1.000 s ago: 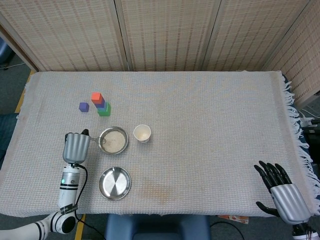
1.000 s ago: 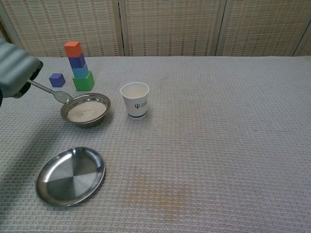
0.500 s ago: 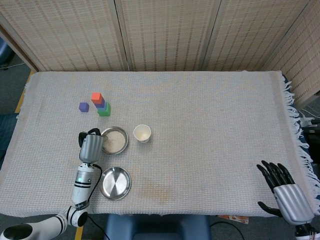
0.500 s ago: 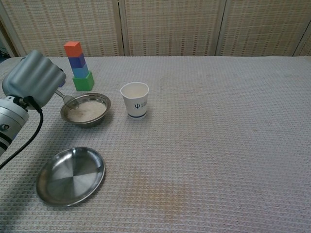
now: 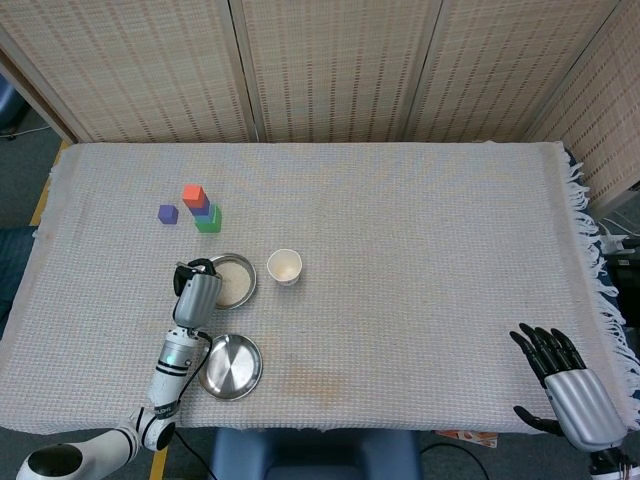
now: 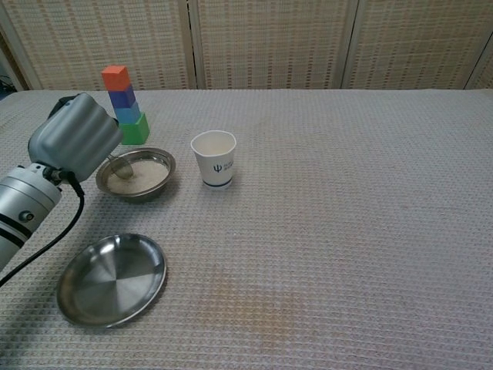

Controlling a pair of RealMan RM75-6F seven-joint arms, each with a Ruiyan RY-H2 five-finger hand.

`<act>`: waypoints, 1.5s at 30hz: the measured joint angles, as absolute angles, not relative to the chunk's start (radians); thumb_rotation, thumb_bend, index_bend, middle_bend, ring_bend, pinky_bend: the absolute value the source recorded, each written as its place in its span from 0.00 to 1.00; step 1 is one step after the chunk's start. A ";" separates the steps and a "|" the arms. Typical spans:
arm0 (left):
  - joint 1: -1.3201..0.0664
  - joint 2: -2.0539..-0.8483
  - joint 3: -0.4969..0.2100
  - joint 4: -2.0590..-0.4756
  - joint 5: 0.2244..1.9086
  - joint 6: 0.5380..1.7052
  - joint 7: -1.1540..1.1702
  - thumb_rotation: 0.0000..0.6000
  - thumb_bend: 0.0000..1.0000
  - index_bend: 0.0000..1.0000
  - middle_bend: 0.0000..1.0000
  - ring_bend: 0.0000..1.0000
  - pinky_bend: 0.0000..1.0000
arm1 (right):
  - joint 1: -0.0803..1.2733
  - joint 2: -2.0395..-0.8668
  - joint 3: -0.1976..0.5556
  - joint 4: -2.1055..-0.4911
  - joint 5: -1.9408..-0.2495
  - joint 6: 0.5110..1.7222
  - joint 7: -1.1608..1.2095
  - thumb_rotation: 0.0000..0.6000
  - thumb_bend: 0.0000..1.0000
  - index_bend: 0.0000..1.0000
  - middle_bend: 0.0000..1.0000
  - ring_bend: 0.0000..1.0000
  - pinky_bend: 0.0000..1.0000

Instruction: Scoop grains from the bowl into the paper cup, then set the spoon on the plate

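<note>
the fingers of the left hand (image 6: 75, 146) are curled around the handle of the spoon (image 6: 119, 164), though the back of the hand hides the grasp itself. the fingers of the right hand (image 5: 565, 385) are released and spread, holding nothing, at the near right edge of the desk (image 5: 420, 250), well apart from everything.

over the last second the left hand has moved in from the left side of the desk to sit just beside the bowl (image 6: 135, 174), now overlapping its left rim in the head view. the spoon's bowl, which was hovering at the left rim, has dipped down into the grains (image 6: 137, 176). so the scooping step looks to be starting, with nothing lifted yet.

the paper cup (image 6: 213, 158) stands upright just right of the bowl, and i cannot tell whether it holds any grains. the plate (image 6: 112, 278) lies bare, nearer the robot than the bowl. a stack of coloured blocks (image 6: 123, 104) stands behind the bowl.

next would be a level lift of the spoon and a short carry right to the cup.
</note>
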State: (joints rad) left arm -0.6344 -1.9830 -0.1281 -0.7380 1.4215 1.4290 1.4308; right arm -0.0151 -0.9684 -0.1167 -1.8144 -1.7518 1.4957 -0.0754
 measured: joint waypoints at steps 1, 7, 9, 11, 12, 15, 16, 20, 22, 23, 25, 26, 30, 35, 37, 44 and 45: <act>-0.633 -1.985 -0.125 -0.731 1.424 1.428 1.423 1.00 0.50 0.91 1.00 1.00 1.00 | -0.015 -0.968 -0.117 -1.814 -1.753 1.496 -0.075 1.00 0.04 0.00 0.00 0.00 0.00; -0.623 -1.989 -0.119 -0.731 1.431 1.423 1.391 1.00 0.50 0.91 1.00 1.00 1.00 | -0.014 -0.969 -0.117 -1.813 -1.753 1.494 -0.074 1.00 0.04 0.00 0.00 0.00 0.00; -0.619 -1.988 -0.115 -0.738 1.433 1.421 1.387 1.00 0.50 0.91 1.00 1.00 1.00 | -0.015 -0.969 -0.117 -1.812 -1.754 1.497 -0.073 1.00 0.04 0.00 0.00 0.00 0.00; -0.614 -1.987 -0.109 -0.750 1.437 1.421 1.384 1.00 0.50 0.91 1.00 1.00 1.00 | -0.016 -0.970 -0.116 -1.812 -1.755 1.497 -0.074 1.00 0.04 0.00 0.00 0.00 0.00; -0.612 -1.987 -0.108 -0.756 1.439 1.421 1.383 1.00 0.50 0.91 1.00 1.00 1.00 | -0.016 -0.970 -0.117 -1.811 -1.756 1.497 -0.074 1.00 0.04 0.00 0.00 0.00 0.00; -0.609 -1.984 -0.108 -0.783 1.441 1.422 1.379 1.00 0.50 0.92 1.00 1.00 1.00 | -0.016 -0.970 -0.117 -1.812 -1.758 1.498 -0.074 1.00 0.04 0.00 0.00 0.00 0.00; -0.608 -1.981 -0.109 -0.797 1.440 1.421 1.377 1.00 0.50 0.92 1.00 1.00 1.00 | -0.016 -0.970 -0.117 -1.812 -1.758 1.499 -0.074 1.00 0.04 0.00 0.00 0.00 0.00; -0.603 -1.965 -0.120 -0.858 1.430 1.413 1.364 1.00 0.50 0.93 1.00 1.00 1.00 | -0.016 -0.970 -0.117 -1.810 -1.758 1.499 -0.073 1.00 0.04 0.00 0.00 0.00 0.00; -0.600 -1.953 -0.129 -0.897 1.417 1.404 1.353 1.00 0.50 0.93 1.00 1.00 1.00 | -0.015 -0.970 -0.117 -1.810 -1.758 1.496 -0.072 1.00 0.04 0.00 0.00 0.00 0.00; -0.599 -1.947 -0.135 -0.915 1.411 1.400 1.347 1.00 0.50 0.94 1.00 1.00 1.00 | -0.014 -0.970 -0.117 -1.810 -1.757 1.494 -0.072 1.00 0.04 0.00 0.00 0.00 0.00; -0.596 -1.931 -0.150 -0.954 1.393 1.391 1.333 1.00 0.50 0.95 1.00 1.00 1.00 | -0.014 -0.970 -0.116 -1.810 -1.756 1.494 -0.071 1.00 0.04 0.00 0.00 0.00 0.00; -0.594 -1.924 -0.159 -0.969 1.384 1.388 1.325 1.00 0.51 0.95 1.00 1.00 1.00 | -0.014 -0.970 -0.116 -1.811 -1.755 1.494 -0.072 1.00 0.04 0.00 0.00 0.00 0.00; -0.588 -1.906 -0.194 -1.004 1.336 1.375 1.302 1.00 0.52 0.98 1.00 1.00 1.00 | -0.014 -0.971 -0.118 -1.811 -1.757 1.491 -0.075 1.00 0.04 0.00 0.00 0.00 0.00; -0.580 -1.883 -0.230 -1.062 1.274 1.350 1.263 1.00 0.53 0.98 1.00 1.00 1.00 | -0.012 -0.972 -0.117 -1.813 -1.753 1.486 -0.079 1.00 0.04 0.00 0.00 0.00 0.00; -0.575 -1.871 -0.244 -1.098 1.245 1.337 1.248 1.00 0.53 0.99 1.00 1.00 1.00 | -0.012 -0.973 -0.117 -1.814 -1.752 1.485 -0.080 1.00 0.04 0.00 0.00 0.00 0.00; -0.560 -1.810 -0.297 -1.267 1.104 1.281 1.198 1.00 0.53 0.99 1.00 1.00 1.00 | -0.012 -0.972 -0.117 -1.817 -1.750 1.484 -0.084 1.00 0.04 0.00 0.00 0.00 0.00; -0.559 -1.801 -0.304 -1.287 1.086 1.274 1.191 1.00 0.53 0.99 1.00 1.00 1.00 | -0.013 -0.972 -0.117 -1.817 -1.750 1.485 -0.084 1.00 0.04 0.00 0.00 0.00 0.00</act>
